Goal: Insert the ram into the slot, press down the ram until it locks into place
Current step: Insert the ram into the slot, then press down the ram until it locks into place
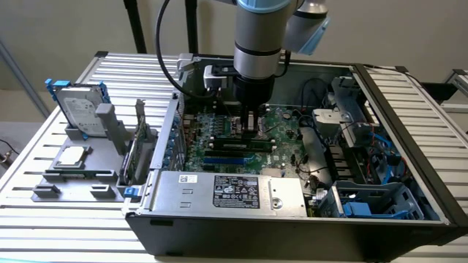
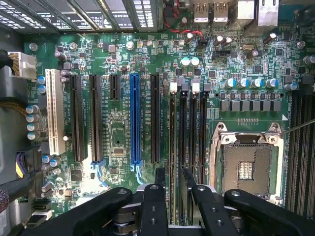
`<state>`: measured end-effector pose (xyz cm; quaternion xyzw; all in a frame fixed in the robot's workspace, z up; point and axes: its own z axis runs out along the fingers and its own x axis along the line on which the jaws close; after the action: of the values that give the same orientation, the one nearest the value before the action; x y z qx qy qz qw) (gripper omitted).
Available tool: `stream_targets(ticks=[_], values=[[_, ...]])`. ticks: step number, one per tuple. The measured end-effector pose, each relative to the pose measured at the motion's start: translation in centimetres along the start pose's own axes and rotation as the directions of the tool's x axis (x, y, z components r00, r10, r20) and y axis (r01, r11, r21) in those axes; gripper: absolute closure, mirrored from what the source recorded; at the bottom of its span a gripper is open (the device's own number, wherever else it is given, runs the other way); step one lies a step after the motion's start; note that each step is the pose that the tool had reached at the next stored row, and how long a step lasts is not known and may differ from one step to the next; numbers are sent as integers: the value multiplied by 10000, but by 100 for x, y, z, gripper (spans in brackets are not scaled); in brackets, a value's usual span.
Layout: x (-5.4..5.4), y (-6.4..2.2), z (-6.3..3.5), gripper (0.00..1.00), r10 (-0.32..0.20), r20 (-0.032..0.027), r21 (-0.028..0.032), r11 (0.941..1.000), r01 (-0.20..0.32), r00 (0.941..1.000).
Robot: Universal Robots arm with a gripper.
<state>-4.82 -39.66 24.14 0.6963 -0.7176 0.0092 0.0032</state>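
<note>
I am holding my end effector part open over the ram, which is sitting in its slot. Pushing off-centre, I am risking one end staying unlatched or the motherboard flexing.

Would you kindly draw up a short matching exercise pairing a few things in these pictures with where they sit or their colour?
Things:
1. ram
2. gripper
3. hard drive
4. processor socket

Descriptions:
A. standing on the grey holder outside the case
B. square metal frame beside the memory slots
C. green stick lying along a black slot
D. directly above the memory slots

Pairs: 1-C, 2-D, 3-A, 4-B
</note>
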Motion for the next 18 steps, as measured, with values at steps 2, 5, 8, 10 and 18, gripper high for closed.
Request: stream_targets(ticks=[2, 5, 8, 10, 18], values=[[0, 0, 0, 73, 0, 0, 0, 10000, 0, 10000], [0, 0, 0, 81, 0, 0, 0, 10000, 0, 10000], [0, 0, 0, 89, 0, 1, 0, 10000, 0, 10000], [0, 0, 0, 89, 0, 0, 0, 10000, 0, 10000], [-2, -3, 2, 89, 0, 0, 0, 10000, 0, 10000]])
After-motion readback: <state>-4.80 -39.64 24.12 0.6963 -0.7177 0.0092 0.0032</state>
